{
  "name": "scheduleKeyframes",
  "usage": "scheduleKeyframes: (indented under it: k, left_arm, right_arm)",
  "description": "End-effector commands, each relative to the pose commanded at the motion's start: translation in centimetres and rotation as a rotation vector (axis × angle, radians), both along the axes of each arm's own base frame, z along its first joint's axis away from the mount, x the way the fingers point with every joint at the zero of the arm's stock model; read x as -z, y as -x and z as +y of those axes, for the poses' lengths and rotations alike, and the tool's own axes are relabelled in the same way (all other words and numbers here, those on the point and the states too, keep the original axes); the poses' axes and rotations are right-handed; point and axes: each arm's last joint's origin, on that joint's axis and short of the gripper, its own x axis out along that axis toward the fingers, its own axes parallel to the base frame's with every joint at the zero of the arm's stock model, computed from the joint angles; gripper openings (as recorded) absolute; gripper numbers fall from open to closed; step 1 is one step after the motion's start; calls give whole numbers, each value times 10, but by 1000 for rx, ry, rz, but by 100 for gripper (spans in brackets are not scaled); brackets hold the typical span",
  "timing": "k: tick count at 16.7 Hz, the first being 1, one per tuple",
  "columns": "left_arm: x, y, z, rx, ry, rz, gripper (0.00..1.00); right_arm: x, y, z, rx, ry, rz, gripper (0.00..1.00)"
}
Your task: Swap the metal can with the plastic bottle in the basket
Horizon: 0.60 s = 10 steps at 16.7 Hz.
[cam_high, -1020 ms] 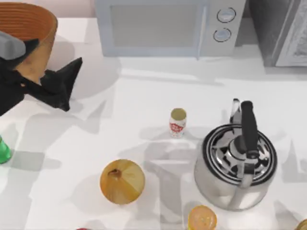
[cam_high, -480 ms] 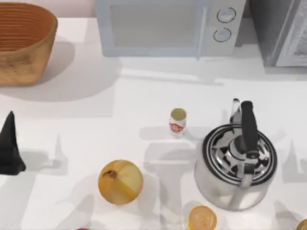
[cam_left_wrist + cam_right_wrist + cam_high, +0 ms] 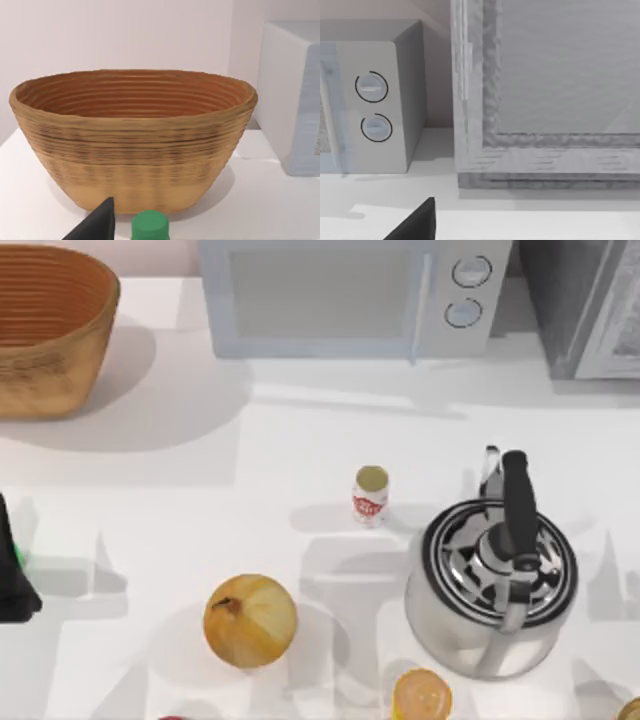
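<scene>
The brown wicker basket (image 3: 45, 330) stands at the back left with nothing showing inside it (image 3: 132, 140). The metal can (image 3: 370, 496) stands upright mid-table, far from both arms. My left gripper (image 3: 10, 575) hangs at the table's left edge over the green plastic bottle (image 3: 18, 558), which it mostly hides. In the left wrist view the bottle's green cap (image 3: 149, 226) sits just beside one dark finger (image 3: 97, 226), with a small gap between them, in front of the basket. The right arm is parked; one finger (image 3: 417, 225) shows before the microwave.
A steel kettle (image 3: 495, 580) stands right of the can. An onion (image 3: 250, 620) lies front centre, with a yellow-orange container (image 3: 421, 695) at the front edge. A microwave (image 3: 340, 295) and a grey appliance (image 3: 590, 305) line the back.
My left arm has swung from beside the basket down to the table's left edge, and it now covers the bottle. The onion has drifted slightly left. The can has not moved.
</scene>
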Motion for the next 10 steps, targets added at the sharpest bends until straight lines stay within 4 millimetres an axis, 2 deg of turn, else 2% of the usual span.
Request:
scheduleKeyframes:
  k: [6, 10]
  left_arm:
    - [-1, -2, 1, 4, -4, -1, 100]
    - [-2, -14, 5, 2, -21, 5, 100]
  right_arm:
    - [0, 0, 0, 0, 0, 0, 100]
    - [0, 0, 0, 0, 0, 0, 100]
